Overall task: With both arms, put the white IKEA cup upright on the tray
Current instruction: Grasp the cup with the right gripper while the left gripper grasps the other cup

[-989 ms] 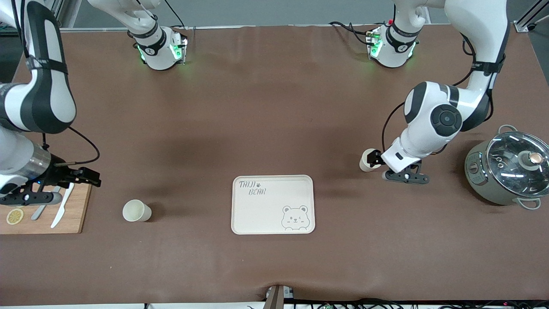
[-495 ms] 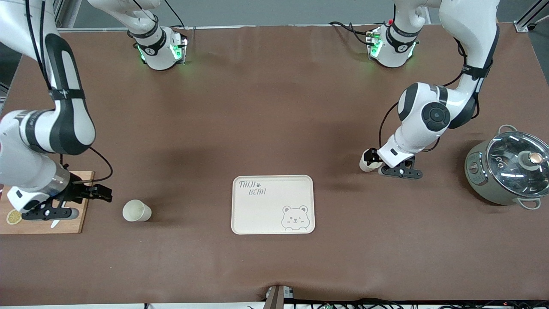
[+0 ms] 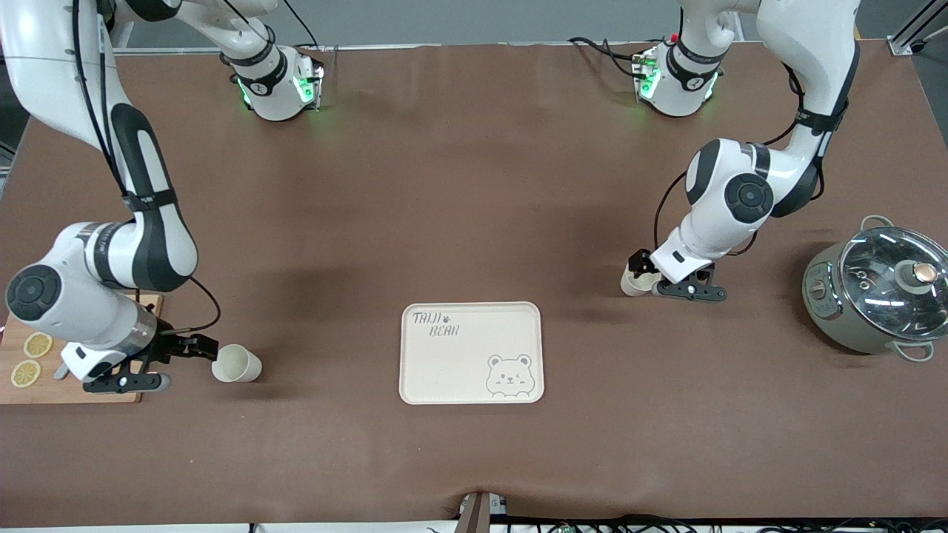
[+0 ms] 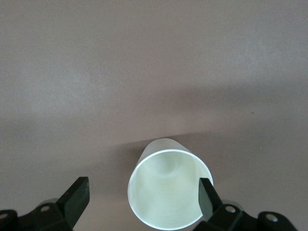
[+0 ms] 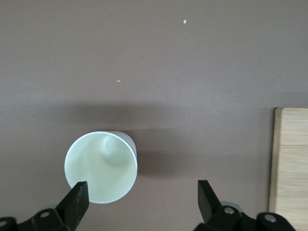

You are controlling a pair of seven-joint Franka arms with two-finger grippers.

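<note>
Two white cups lie on their sides on the brown table. One cup [image 3: 237, 363] is toward the right arm's end, its mouth facing my right gripper [image 3: 206, 346], which is open just beside it. In the right wrist view that cup [image 5: 102, 166] sits off toward one finger of the open gripper [image 5: 142, 197]. The other cup [image 3: 631, 284] is toward the left arm's end. My left gripper [image 3: 638, 268] is open at its mouth. In the left wrist view the cup's rim [image 4: 168, 190] lies between the fingers of the gripper [image 4: 142, 195]. The cream bear tray [image 3: 472, 318] lies empty between the cups.
A wooden cutting board [image 3: 15, 389] with lemon slices [image 3: 37, 345] lies under the right arm's wrist; its edge shows in the right wrist view [image 5: 291, 163]. A grey pot with a glass lid [image 3: 881, 296] stands at the left arm's end.
My right gripper has moved off the cutting board to the mouth of its cup. My left gripper has shifted slightly, staying at its cup. Neither cup has moved.
</note>
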